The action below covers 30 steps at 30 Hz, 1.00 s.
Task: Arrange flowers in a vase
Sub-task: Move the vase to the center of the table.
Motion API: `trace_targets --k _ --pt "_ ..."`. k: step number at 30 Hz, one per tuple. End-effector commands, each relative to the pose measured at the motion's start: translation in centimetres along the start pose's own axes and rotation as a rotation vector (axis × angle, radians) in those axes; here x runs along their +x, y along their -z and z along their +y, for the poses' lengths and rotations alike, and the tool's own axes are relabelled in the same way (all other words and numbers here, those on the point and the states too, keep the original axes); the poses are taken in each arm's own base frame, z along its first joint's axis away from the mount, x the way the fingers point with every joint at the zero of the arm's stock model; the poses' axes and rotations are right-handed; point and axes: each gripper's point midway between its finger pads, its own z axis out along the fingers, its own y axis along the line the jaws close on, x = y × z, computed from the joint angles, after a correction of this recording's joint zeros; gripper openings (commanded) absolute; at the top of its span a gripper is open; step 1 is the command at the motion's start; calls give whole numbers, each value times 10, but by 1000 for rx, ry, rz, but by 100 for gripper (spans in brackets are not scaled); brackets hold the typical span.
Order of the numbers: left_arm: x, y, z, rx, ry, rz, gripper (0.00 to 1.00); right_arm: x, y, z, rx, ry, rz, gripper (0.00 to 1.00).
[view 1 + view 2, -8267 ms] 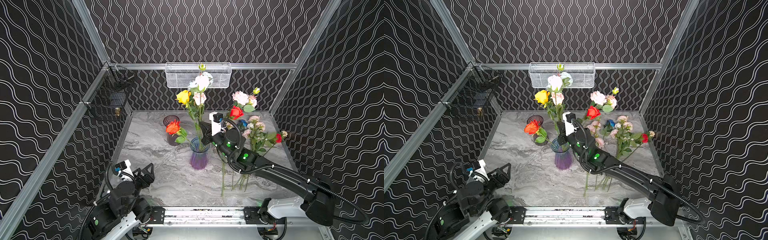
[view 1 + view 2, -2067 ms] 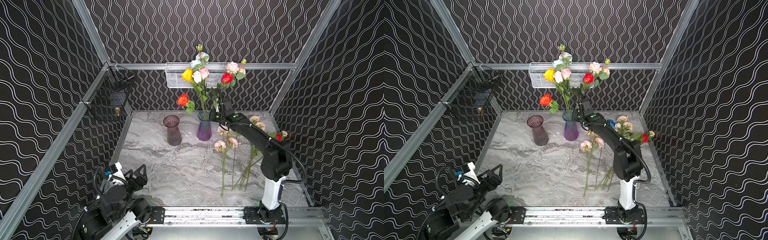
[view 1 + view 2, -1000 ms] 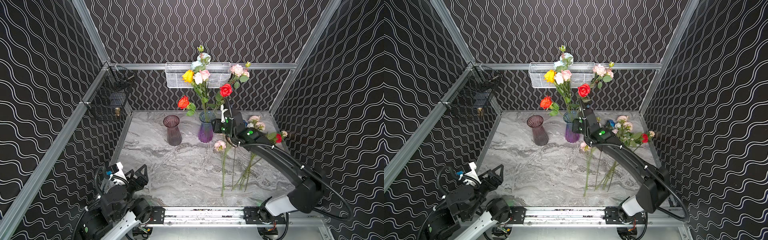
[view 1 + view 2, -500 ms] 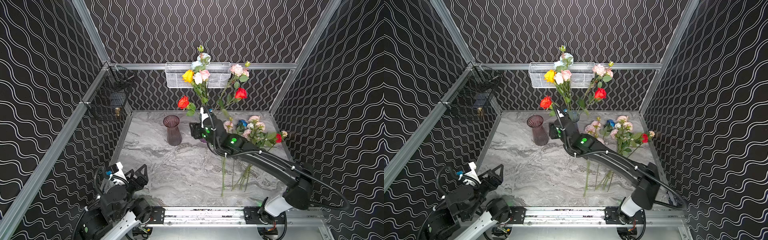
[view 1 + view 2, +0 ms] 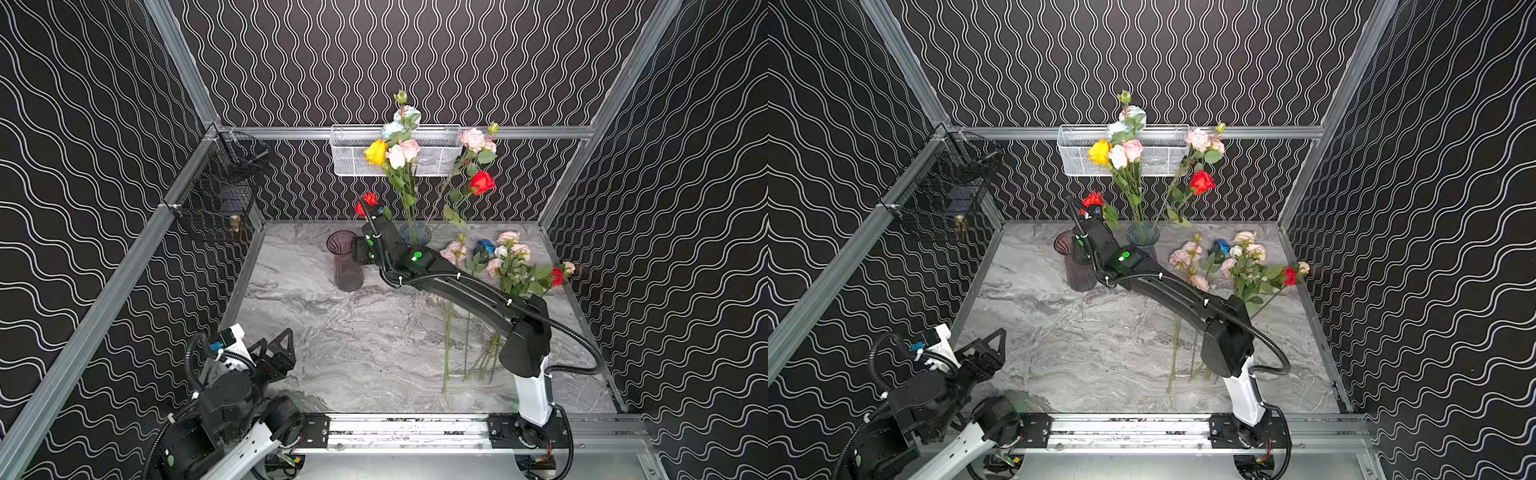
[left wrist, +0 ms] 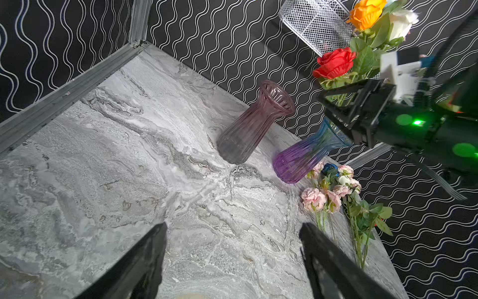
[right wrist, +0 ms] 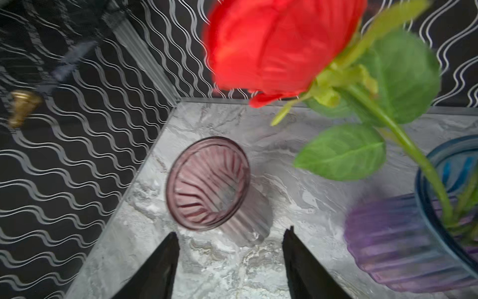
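The right gripper (image 7: 231,231) hangs over the smoky pink vase (image 7: 207,183), which stands just beside the blue-and-purple vase (image 7: 413,246). Its two black fingers are apart and nothing is between them, so it holds nothing. The left gripper (image 6: 232,225) is far from the blue-and-purple vase, on the near side of it. Its fingers are apart too, with only the table (image 5: 332,340) showing between them.

Some flowers (image 5: 399,156) stand in the blue-and-purple vase. There is a yellow rose (image 5: 376,151), some pale pink and white ones, and a red rose (image 5: 482,182) that leans out. An orange-red rose (image 7: 271,46) hangs low toward the pink vase. The loose flowers (image 5: 511,266) lie flat on the table, on the other side of the blue-and-purple vase from the pink one.

I think these flowers are very light. The stems are long and thin and look like they bend easily. The blooms look soft, and a squeeze would squash them — so the bare green stem is the place to hold, below the leaves. The loose ones lie in a heap with stems crossing, so pulling one may drag another along. Both vases look like glass, so a hard bump could tip one.
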Motion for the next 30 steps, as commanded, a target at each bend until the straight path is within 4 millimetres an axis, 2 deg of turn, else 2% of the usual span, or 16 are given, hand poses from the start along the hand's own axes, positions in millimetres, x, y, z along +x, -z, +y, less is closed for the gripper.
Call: trace_targets --k 1,5,8,15,22,30 --pt "-4 1 0 -1 0 -15 84 6 -10 -2 -9 -28 41 63" --pt "-3 1 0 -1 -2 -13 84 11 -28 -8 -20 -53 71 58" --pt "-2 0 -1 3 0 -11 84 9 -33 -9 -24 -67 68 53" --pt "-1 -1 -2 6 -2 -10 84 16 -50 -13 -36 -92 97 51" --pt "-1 -1 -2 7 -1 -8 84 25 -59 -10 -54 -92 116 48" --pt "-1 -1 -2 8 0 -8 84 34 -66 -6 -84 -111 144 38"
